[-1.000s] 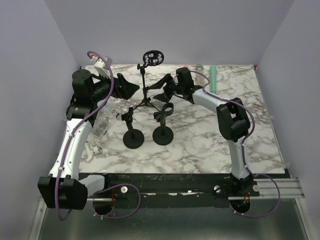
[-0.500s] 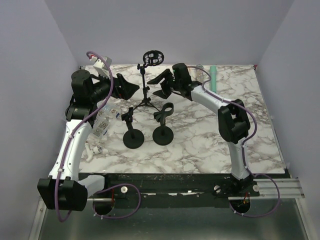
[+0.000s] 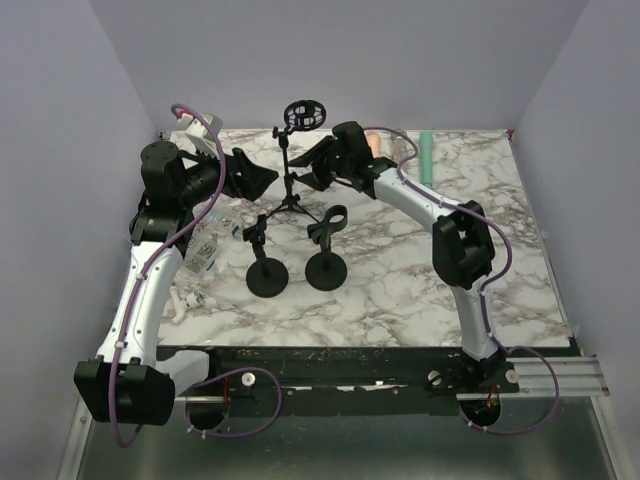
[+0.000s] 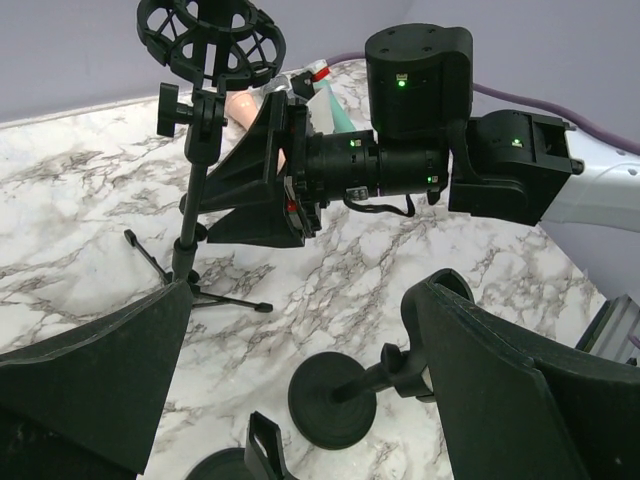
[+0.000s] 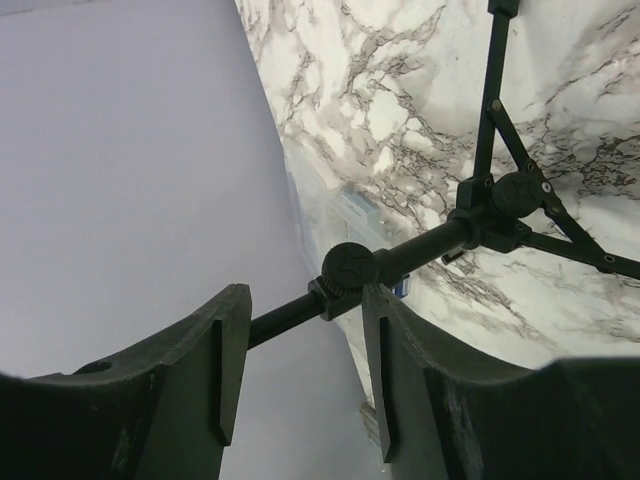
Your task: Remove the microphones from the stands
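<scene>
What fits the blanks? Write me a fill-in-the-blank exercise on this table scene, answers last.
The tripod stand's pole runs ____ the right claw's two fingers.
The ring mount on top of that stand is ____.
The left claw stands wide ____, holding nothing.
The nearer two stands rest on ____ bases.
Missing words: between; empty; open; round.

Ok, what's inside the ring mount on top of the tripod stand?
Only its own cross struts; the wall shows through the ring mount, nothing seated in it. Nothing covers the view.
</scene>
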You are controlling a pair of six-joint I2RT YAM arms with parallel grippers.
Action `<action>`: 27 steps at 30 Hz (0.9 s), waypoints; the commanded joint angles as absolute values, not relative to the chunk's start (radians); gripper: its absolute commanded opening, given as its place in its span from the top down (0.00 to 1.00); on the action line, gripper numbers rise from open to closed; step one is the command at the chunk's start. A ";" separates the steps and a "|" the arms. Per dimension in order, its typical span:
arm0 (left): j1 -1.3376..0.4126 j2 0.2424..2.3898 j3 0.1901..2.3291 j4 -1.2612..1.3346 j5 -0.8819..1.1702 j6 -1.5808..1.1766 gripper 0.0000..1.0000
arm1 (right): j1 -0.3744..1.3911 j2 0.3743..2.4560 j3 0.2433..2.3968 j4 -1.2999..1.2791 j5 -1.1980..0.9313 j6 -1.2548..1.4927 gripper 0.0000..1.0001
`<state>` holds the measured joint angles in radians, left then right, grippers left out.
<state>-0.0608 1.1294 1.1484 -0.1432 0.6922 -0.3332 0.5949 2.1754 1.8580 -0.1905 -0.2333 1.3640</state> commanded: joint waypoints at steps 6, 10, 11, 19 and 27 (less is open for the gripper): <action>-0.060 1.101 1.138 -0.118 0.697 -0.336 0.02 | 0.623 2.230 1.884 -0.260 -0.149 1.350 0.48; -0.061 1.095 1.136 -0.117 0.696 -0.336 0.02 | 0.623 2.240 1.879 -0.257 -0.137 1.356 0.48; -0.060 1.094 1.136 -0.115 0.696 -0.335 0.02 | 0.623 2.242 1.879 -0.254 -0.139 1.357 0.49; -0.060 1.091 1.135 -0.116 0.693 -0.336 0.02 | 0.623 2.244 1.878 -0.257 -0.103 1.359 0.65; -0.060 1.093 1.134 -0.114 0.689 -0.335 0.02 | 0.623 2.258 1.883 -0.262 -0.086 1.352 0.82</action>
<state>-0.0608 1.1126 1.1408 -0.1364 0.6922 -0.3340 0.6163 2.2162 1.8713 -0.2108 -0.1478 1.3777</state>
